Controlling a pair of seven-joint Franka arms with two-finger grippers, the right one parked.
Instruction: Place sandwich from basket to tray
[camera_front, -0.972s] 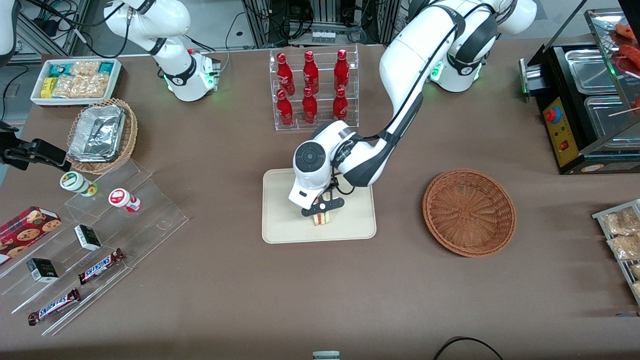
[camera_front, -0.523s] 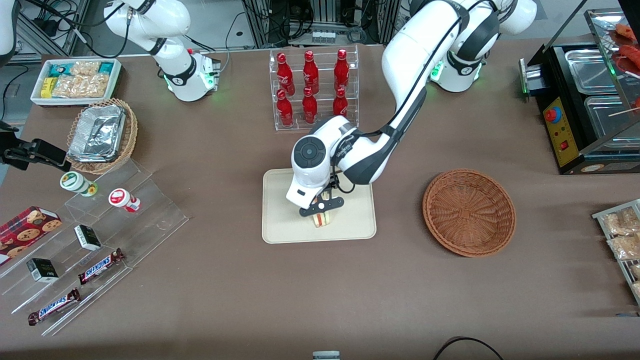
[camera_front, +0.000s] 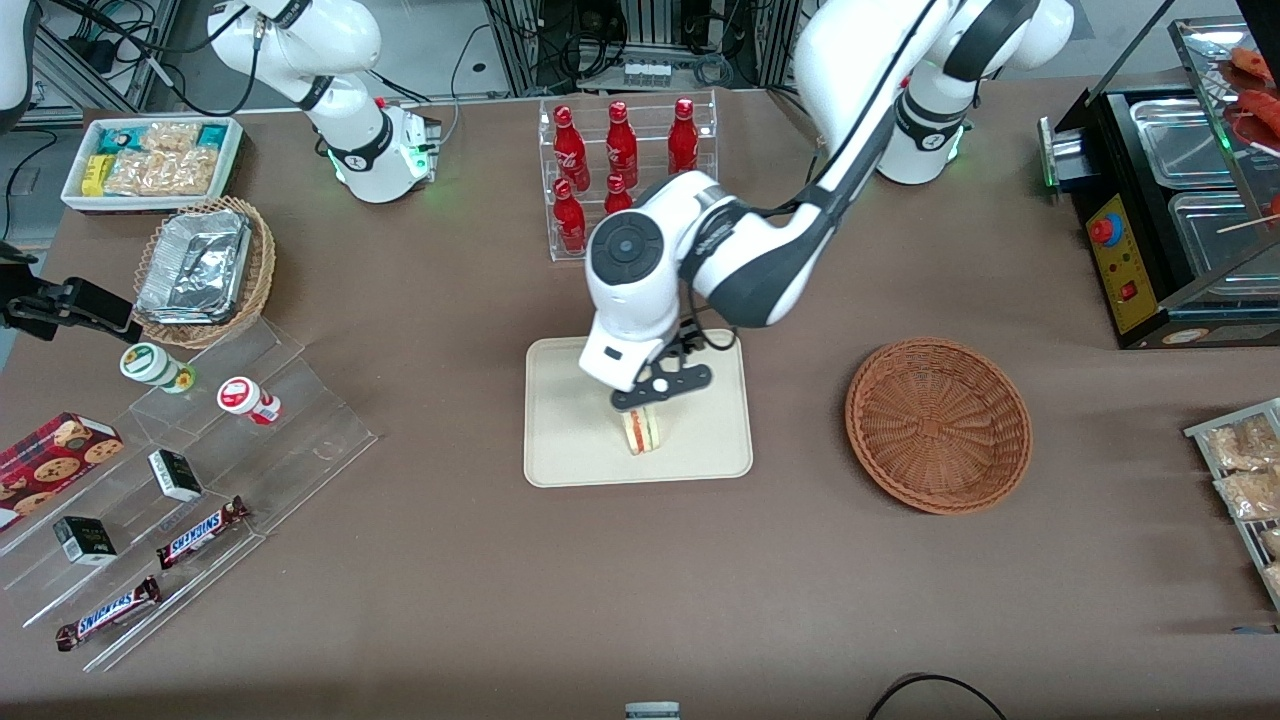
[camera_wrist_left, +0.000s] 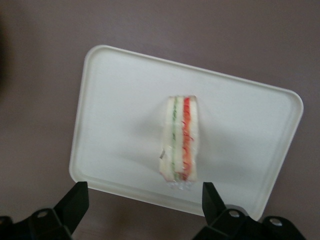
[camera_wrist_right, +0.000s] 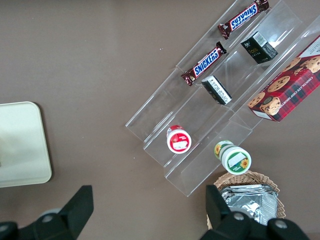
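Sandwich (camera_front: 641, 430) sits upright on tray (camera_front: 560, 440); tool (camera_front: 660, 388) spread open above it, lift straight up, avoid toppling.

The front view looks down steeply on the whole bench (camera_front: 480, 560). The left wrist camera looks straight down, close above the tray (camera_wrist_left: 115, 80), which the front view shares (camera_front: 560, 440), over the gripper (camera_wrist_left: 142, 205).
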